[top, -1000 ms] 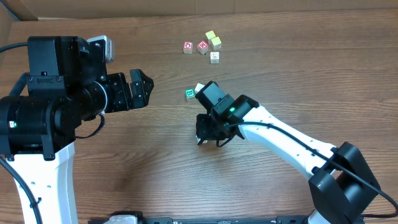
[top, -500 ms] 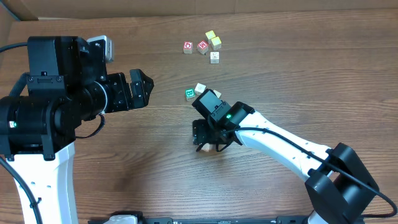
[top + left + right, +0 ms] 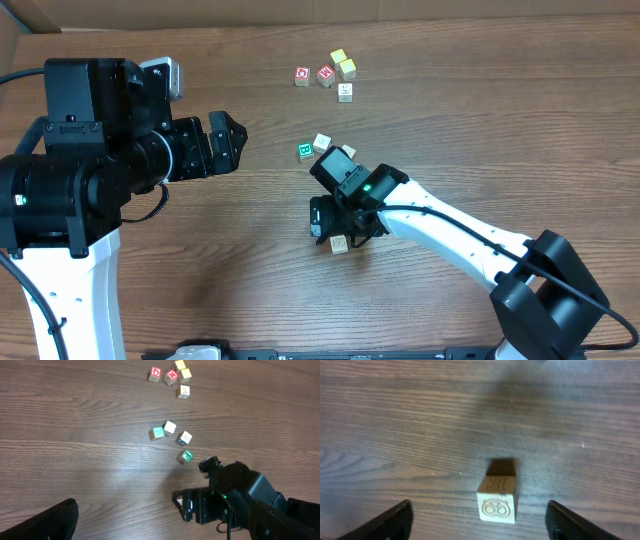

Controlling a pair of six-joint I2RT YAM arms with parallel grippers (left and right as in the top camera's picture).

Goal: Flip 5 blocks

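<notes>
Big brown wood-grain table (image 3: 520, 110) under everything. The left arm (image 3: 90, 180) is the chunky black thing on the left side, and its left gripper (image 3: 232, 143) points toward the middle with the jaws spread and nothing in them. The right arm (image 3: 450, 235) (white, black at the wrist) reaches in from the lower right, and the right gripper (image 3: 336, 228) points down at mid-table. On the right wrist cam its 2 fingers (image 3: 390, 520) stand wide apart, let go, gripping nothing. Between them 1 pale wooden block (image 3: 497, 500) sits flat on the table, touching neither finger, with a loopy engraved mark on the side facing the camera. Just behind that wrist is a loose bunch of 4: a green-faced block (image 3: 158, 433), a whitish block (image 3: 170, 426), a pale block (image 3: 184, 437) and a second green block (image 3: 185, 456) nearest the gripper. Further back, well apart, sit 2 red-printed cubes (image 3: 155, 374) side by side, a yellow-topped block (image 3: 180, 365), a tan block (image 3: 185, 374) right beside it and a small pale block (image 3: 183, 391) just in front
</notes>
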